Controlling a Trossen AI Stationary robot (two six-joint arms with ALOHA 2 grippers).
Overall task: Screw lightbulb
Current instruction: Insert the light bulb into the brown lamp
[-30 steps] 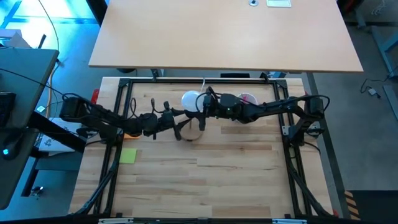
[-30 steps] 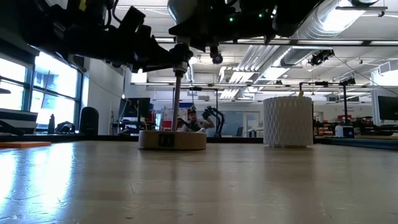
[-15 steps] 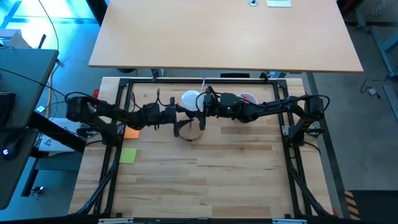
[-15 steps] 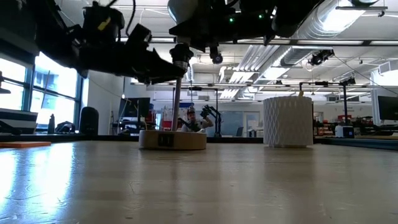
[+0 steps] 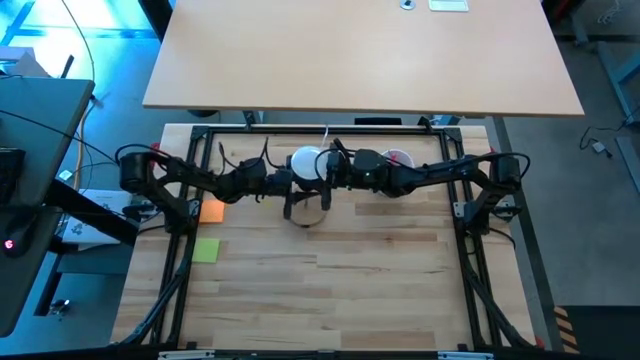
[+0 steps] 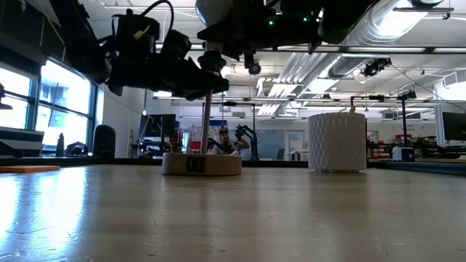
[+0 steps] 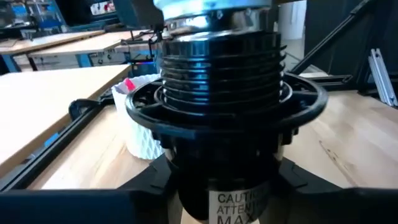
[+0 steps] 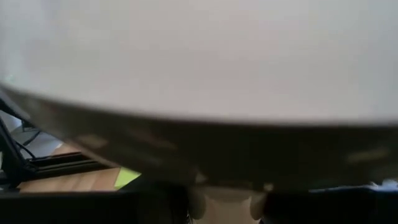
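Lightbulb [image 5: 306,161] gripped by right gripper [image 5: 325,170] above black socket [image 7: 219,81]; left gripper [image 5: 283,180] at socket, jaw state unclear. White cup [image 6: 336,142] nearby.

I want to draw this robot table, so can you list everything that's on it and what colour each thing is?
lightbulb: one, white, above the middle of the table, over the black socket, held by the right tool.
black socket: one, ribbed, on top of a thin stem, right under the bulb's silvery neck.
wooden disc: one, light wood, flat on the table, base of the stem.
latticed cup: one, white, pink things inside, standing right of the disc.
orange pad: one, left side of the table.
green note: one, yellow-green, just in front of the orange pad.
left tool: one, dark, at the socket.
right tool: one, dark, shut on the bulb.
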